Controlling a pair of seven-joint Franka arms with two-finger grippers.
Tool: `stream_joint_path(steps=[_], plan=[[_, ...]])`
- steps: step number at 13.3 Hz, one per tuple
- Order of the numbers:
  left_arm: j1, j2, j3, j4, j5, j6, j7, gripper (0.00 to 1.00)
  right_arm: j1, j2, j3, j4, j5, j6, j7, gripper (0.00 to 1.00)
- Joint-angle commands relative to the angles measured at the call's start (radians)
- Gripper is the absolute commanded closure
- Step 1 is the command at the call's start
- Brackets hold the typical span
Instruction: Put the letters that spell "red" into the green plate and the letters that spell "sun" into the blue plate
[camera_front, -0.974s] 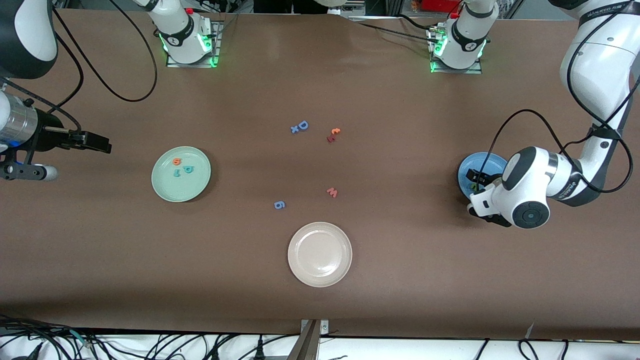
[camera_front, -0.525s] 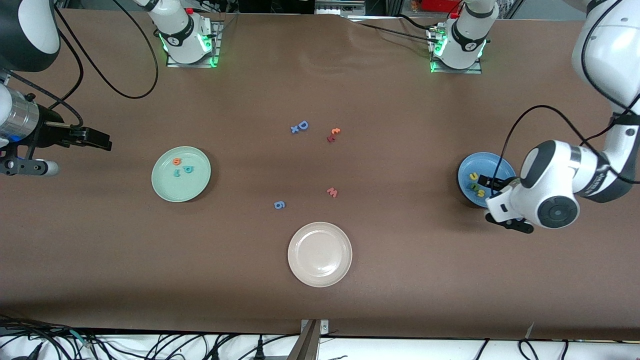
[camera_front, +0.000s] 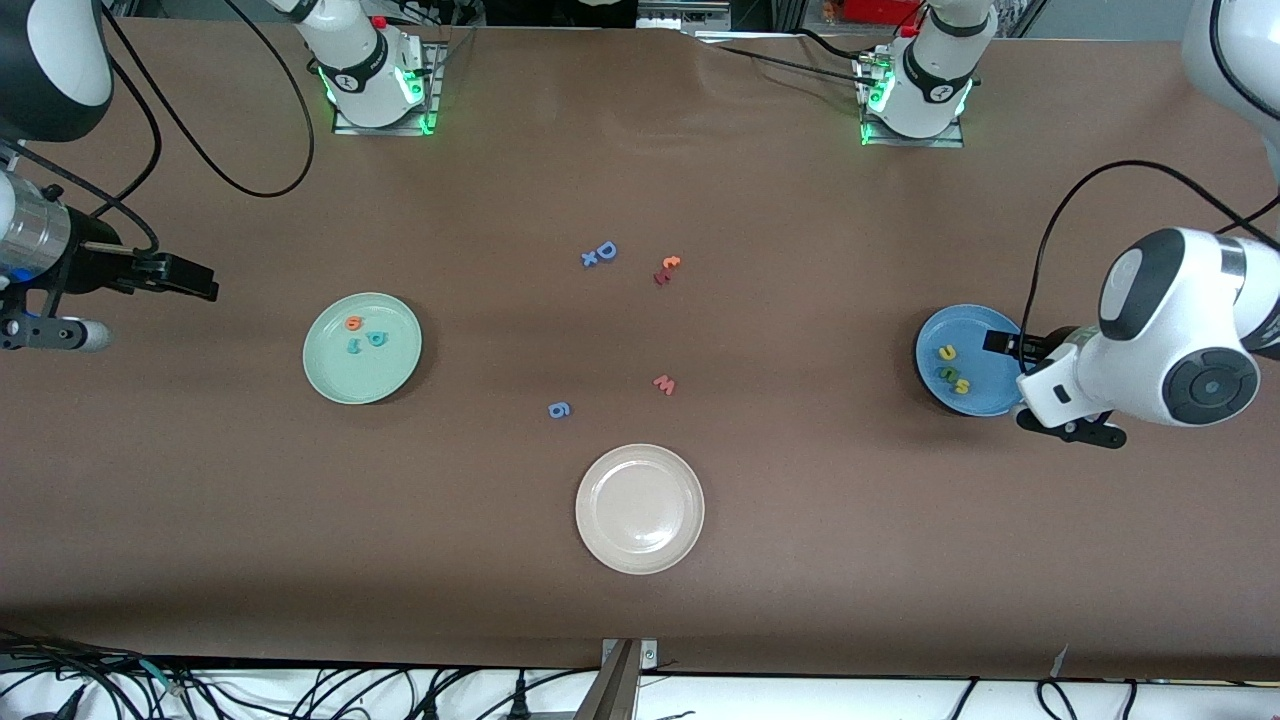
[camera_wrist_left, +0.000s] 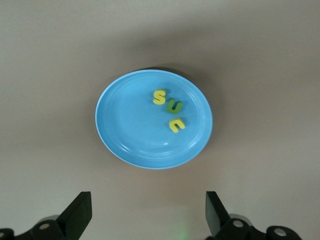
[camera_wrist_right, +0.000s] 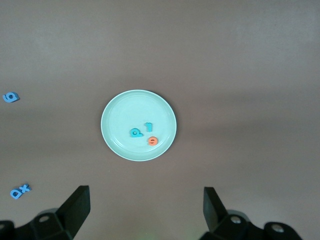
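Now the round pale mint-green plate (camera_front: 362, 348) holds the teal r, teal d and orange e foam letters (camera_front: 365, 334) near its middle. Yellow s, yellow u and green n foam letters (camera_front: 951, 367) lie in the round medium-blue plate (camera_front: 985, 398). Left gripper (camera_front: 1003, 343) hangs over that plate's three o'clock rim, fingers spread and empty; right gripper (camera_front: 190, 280), spread too, waits over bare table at the right arm's end.

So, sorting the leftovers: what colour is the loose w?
Pinkish red; the w shows best in the front view.

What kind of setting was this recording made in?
Most likely a robotics lab bench: two arm bases bolted along one edge of a brown table, loose cables trailing off the table's edge, and foam letters sorted into a green plate and a blue plate.
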Motion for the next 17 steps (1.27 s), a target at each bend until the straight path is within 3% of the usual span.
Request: stream_joint_path(steps=[1,2,4,6,8,9,12,17], plan=[[0.033,-0.114,-0.030,-0.027,-0.044,-0.023,-0.015,0.00,-0.008,-0.094,0.010,-0.028,-0.015,-0.002,-0.004,0.00],[-0.011,-0.160,0.011,-0.036,-0.072,-0.026,-0.022,0.00,-0.008,-0.114,0.011,-0.030,-0.014,-0.019,0.002,0.00],[-0.157,-0.236,0.207,-0.042,-0.187,-0.036,-0.015,0.00,-0.008,-0.117,0.007,-0.030,-0.009,-0.024,0.000,0.00],[-0.238,-0.288,0.319,-0.050,-0.238,-0.040,-0.015,0.00,-0.010,-0.117,-0.021,-0.030,-0.006,-0.025,0.000,0.00],[-0.363,-0.349,0.507,-0.052,-0.337,-0.065,-0.012,0.00,-0.010,-0.096,-0.027,-0.031,-0.003,-0.024,0.000,0.00],[-0.386,-0.377,0.566,-0.052,-0.391,-0.068,0.012,0.00,-0.007,-0.091,-0.026,-0.039,-0.010,-0.019,0.002,0.00],[-0.464,-0.431,0.668,-0.056,-0.402,-0.097,0.062,0.00,-0.005,-0.072,-0.024,-0.036,-0.004,-0.004,0.002,0.00],[-0.478,-0.552,0.682,-0.141,-0.397,0.009,0.089,0.00,-0.007,-0.083,-0.029,-0.036,-0.003,-0.001,0.002,0.00]])
